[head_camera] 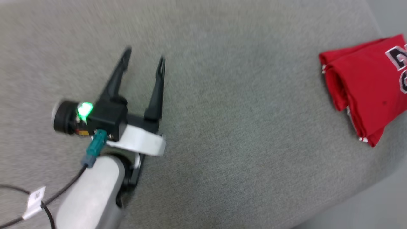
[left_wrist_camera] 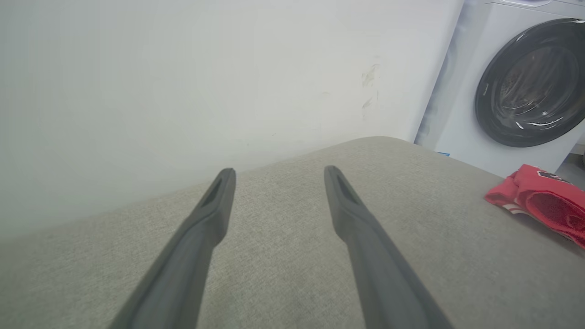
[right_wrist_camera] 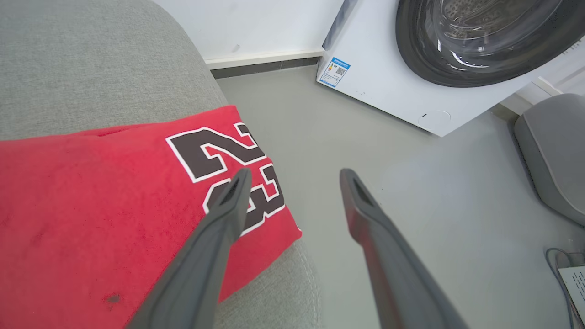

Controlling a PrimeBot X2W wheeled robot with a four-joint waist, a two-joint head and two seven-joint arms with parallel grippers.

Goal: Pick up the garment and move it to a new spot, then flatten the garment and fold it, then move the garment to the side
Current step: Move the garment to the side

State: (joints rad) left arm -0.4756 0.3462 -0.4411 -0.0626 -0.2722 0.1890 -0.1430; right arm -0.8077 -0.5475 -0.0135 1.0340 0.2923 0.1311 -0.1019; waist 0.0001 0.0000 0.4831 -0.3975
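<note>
A grey fabric cushion (head_camera: 222, 127) meets a white wall (left_wrist_camera: 183, 68), with a front-loading washing machine (right_wrist_camera: 379, 77) on the grey floor (right_wrist_camera: 343, 151) beyond its rounded corner. The garment (head_camera: 365, 86) lies folded at the cushion's right edge, well apart from the left gripper (head_camera: 144, 55), whose fingers are spread and empty. The right wrist view adds the garment's dark, white-outlined numerals beneath the right gripper (right_wrist_camera: 295, 173), likewise spread and empty, one finger over cloth, one over floor.

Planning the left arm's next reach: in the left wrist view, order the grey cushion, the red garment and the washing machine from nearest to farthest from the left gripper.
1. Grey cushion, directly beneath the open left gripper.
2. Garment, folded, at the cushion's right edge.
3. Washing machine, beyond the garment, upper right.
</note>
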